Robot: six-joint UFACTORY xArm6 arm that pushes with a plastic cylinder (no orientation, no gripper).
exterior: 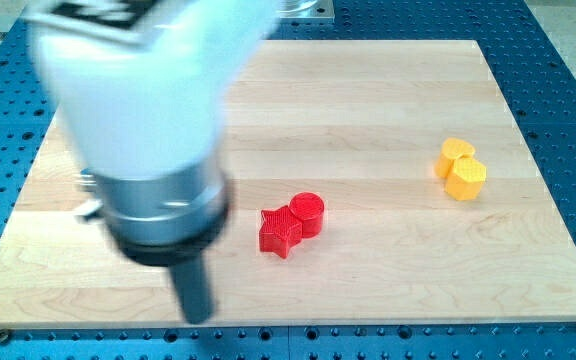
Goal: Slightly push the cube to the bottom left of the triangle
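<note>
My arm is a large blurred white and grey body filling the view's left, and its dark rod ends at my tip (198, 318) near the board's bottom edge. No cube or triangle shows in this view; the arm hides much of the board's left side. A red star (279, 231) lies right of and above my tip, apart from it. A red cylinder (308, 211) touches the star's upper right.
Two yellow blocks sit touching at the view's right: a smaller one (455, 154) above a hexagon-like one (466, 178). The wooden board (368, 90) lies on a blue perforated table (568, 100). A small dark bit (90, 212) peeks out at the arm's left edge.
</note>
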